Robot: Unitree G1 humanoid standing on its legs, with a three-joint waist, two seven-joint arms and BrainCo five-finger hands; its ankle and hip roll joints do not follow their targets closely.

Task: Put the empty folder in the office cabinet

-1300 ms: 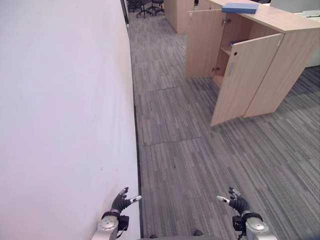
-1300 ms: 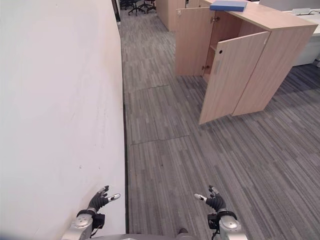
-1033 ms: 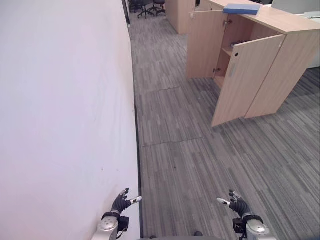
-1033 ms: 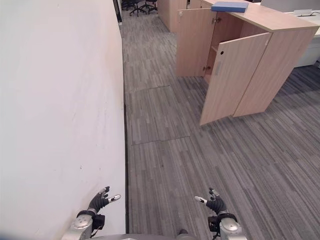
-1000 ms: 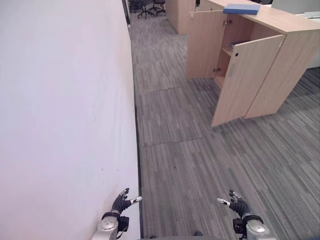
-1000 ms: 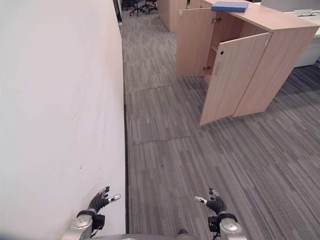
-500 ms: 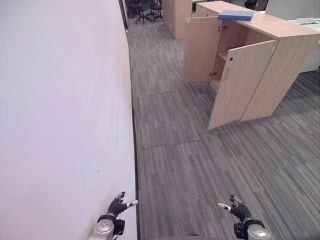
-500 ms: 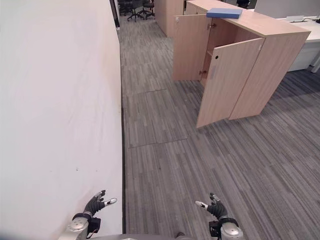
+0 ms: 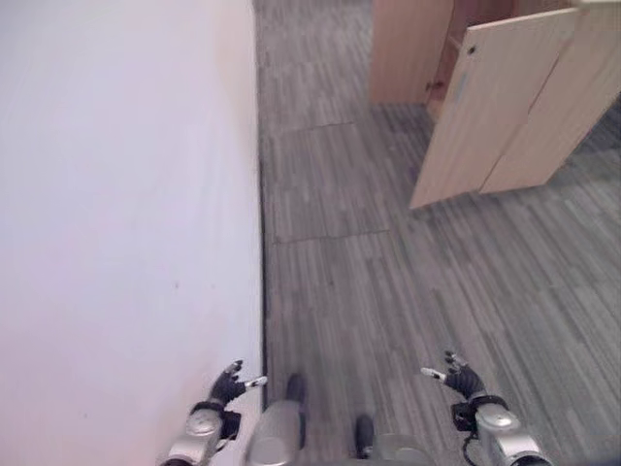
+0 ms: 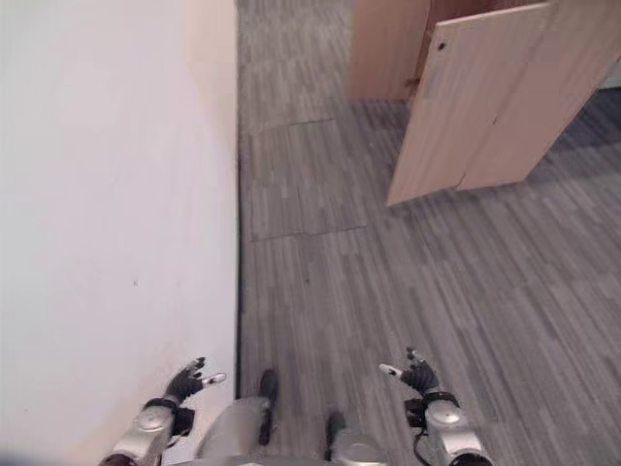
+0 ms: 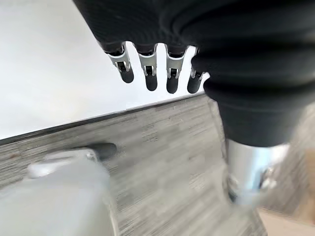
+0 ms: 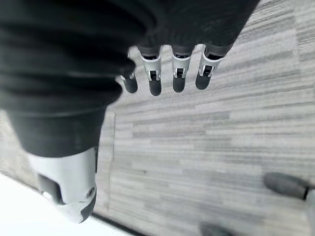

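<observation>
Office cabinet (image 9: pixel 592 97) of pale wood stands at the upper right of the left eye view, on a grey striped carpet floor (image 9: pixel 369 282). Its near door (image 9: pixel 505 107) swings out toward the aisle, with a small dark round hole close to its upper corner. The far door (image 9: pixel 408 49) is also open, and a dark gap shows between the two. A plain white wall (image 9: pixel 116 194) runs down the robot's left side and meets the carpet along a dark line. Low in this view the left hand (image 9: pixel 225 388) hangs just beside the wall and the right hand (image 9: pixel 461 381) hangs over the carpet. They are well apart from each other and from the cabinet, with fingers spread loosely and nothing in either one. The right eye view gives the same layout, with the open door leaning out over the carpet. In the left wrist view the left hand's fingers (image 11: pixel 147 73) reach out straight in a row, thumb apart, above the seam of wall and carpet. In the right wrist view the right hand's fingers (image 12: pixel 177 73) likewise extend relaxed over the bare carpet, grasping nothing.
</observation>
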